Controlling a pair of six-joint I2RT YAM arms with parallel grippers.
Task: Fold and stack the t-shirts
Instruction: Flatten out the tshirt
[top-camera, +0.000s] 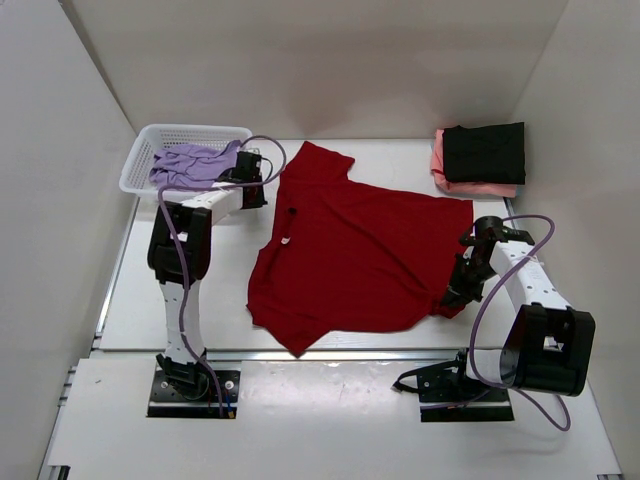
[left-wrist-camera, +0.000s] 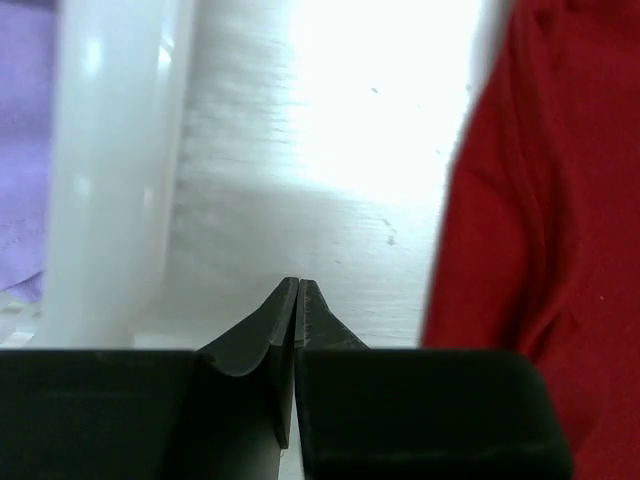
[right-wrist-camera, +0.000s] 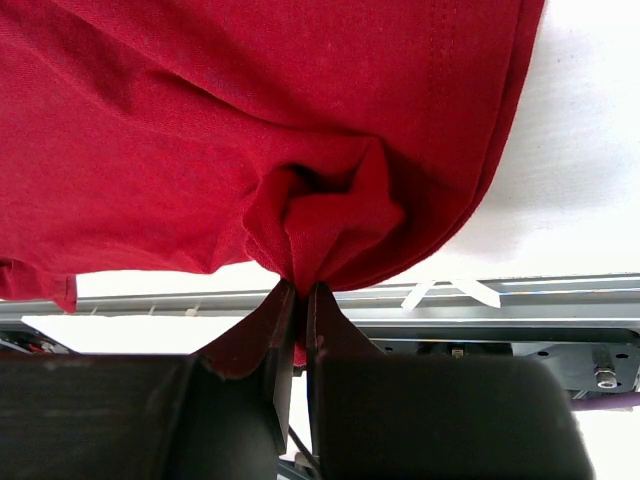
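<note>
A bright red t-shirt (top-camera: 350, 250) lies spread out in the middle of the table. My right gripper (top-camera: 453, 292) is shut on its near right corner; in the right wrist view a bunch of the red cloth (right-wrist-camera: 320, 210) is pinched between the fingertips (right-wrist-camera: 297, 292). My left gripper (top-camera: 256, 185) hovers between the basket and the red shirt's left sleeve (left-wrist-camera: 540, 250), its jaws (left-wrist-camera: 299, 287) together over bare table with nothing between them. A pale lavender t-shirt (top-camera: 190, 165) lies crumpled in the basket. At the back right a folded black t-shirt (top-camera: 484, 152) rests on a folded salmon pink one (top-camera: 470, 186).
The white mesh basket (top-camera: 150, 140) stands at the back left, its wall (left-wrist-camera: 110, 170) close on the left of my left gripper. White walls enclose the table on three sides. A metal rail (right-wrist-camera: 500, 300) runs along the table's near edge.
</note>
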